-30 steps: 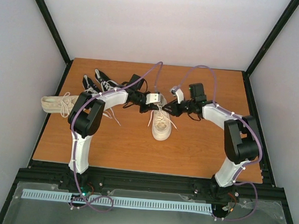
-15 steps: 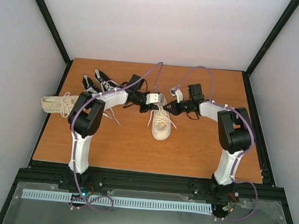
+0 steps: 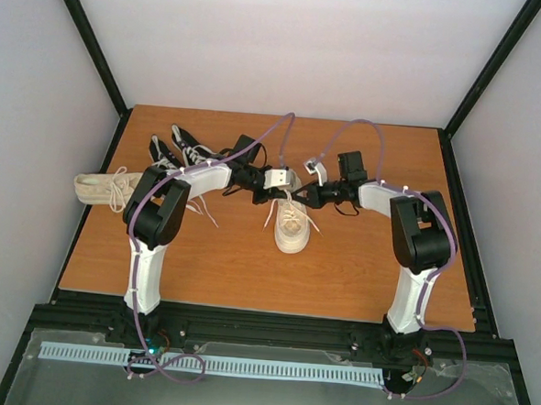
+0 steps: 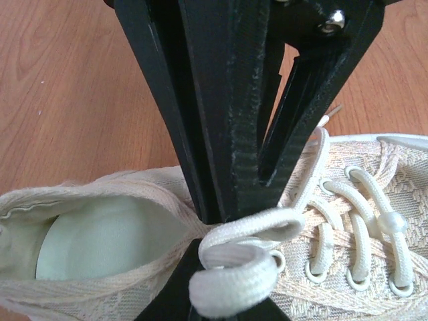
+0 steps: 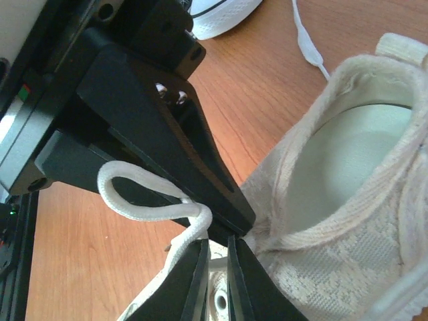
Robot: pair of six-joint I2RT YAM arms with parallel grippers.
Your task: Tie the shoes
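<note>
Now tighter: right gripper (image 5: 217,253) on lace (image 5: 137,208)

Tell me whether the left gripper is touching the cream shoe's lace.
Touching. The left wrist view shows the left gripper shut, its tips pinching a loop of the lace above the cream shoe.

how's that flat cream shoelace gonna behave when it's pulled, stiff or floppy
Probably floppy: the flat cream woven shoelace curls into soft loops and would likely sag once released. Its textured weave should give decent grip. Pulling hard may drag the cream canvas sneaker, which looks small and light.
</note>
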